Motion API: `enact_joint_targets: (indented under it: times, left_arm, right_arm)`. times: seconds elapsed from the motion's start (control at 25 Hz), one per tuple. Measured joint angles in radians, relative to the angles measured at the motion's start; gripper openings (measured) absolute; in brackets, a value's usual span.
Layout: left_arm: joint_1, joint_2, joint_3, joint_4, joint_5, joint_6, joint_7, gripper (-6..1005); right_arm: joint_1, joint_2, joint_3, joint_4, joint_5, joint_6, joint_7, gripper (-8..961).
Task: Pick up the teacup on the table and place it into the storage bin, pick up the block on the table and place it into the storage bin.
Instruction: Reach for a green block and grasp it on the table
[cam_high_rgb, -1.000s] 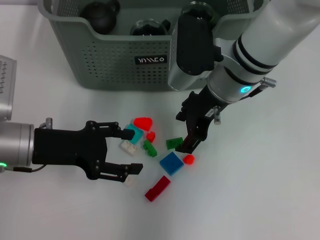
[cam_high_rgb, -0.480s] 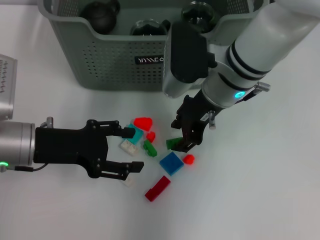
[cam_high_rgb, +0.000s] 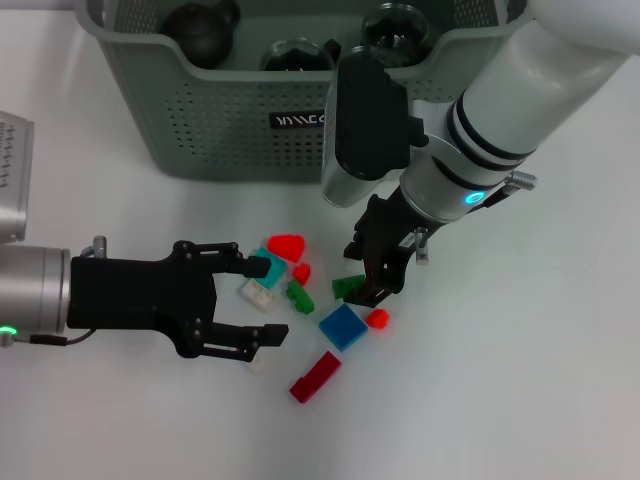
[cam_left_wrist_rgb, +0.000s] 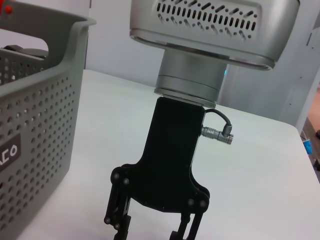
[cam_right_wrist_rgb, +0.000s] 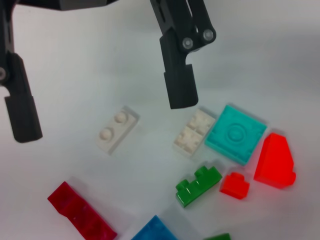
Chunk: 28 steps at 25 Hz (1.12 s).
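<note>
The storage bin (cam_high_rgb: 250, 110), its long side running across the table (cam_high_rgb: 520, 380), sits at the far edge of the head view with its black label facing the robot; dark round items lie inside it, too cropped to identify. In front of it the right gripper (cam_high_rgb: 377, 287) points down over a scatter of small blocks, its fingertips at a dark green block (cam_high_rgb: 347, 286); whether they are clamped on it cannot be made out. The left gripper (cam_high_rgb: 262, 302) reaches in low from the left, fingers spread wide and holding nothing, one fingertip over a teal block (cam_right_wrist_rgb: 235, 133), the other over a white two-stud block (cam_right_wrist_rgb: 117, 130). Largest of the loose pieces is a blue square block (cam_high_rgb: 343, 326), just beside a small red round block (cam_high_rgb: 377, 318). A long dark red block (cam_high_rgb: 314, 377) lies nearest the robot, its long axis on a diagonal. A bright green stepped block (cam_right_wrist_rgb: 198, 185) lies between a white four-stud block (cam_right_wrist_rgb: 194, 132) and the blue one.
</note>
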<state>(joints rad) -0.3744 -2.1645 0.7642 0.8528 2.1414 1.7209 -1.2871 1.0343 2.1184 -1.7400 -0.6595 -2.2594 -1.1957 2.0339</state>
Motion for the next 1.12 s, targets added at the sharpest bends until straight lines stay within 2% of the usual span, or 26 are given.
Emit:
enact_joint_targets:
  times: [1.12]
  left_arm:
    - [0.001,-0.003,0.0,-0.002,0.0,-0.001,0.0,828]
  right_arm:
    - [0.0,0.003,-0.044,0.012,0.008,0.036,0.012,588]
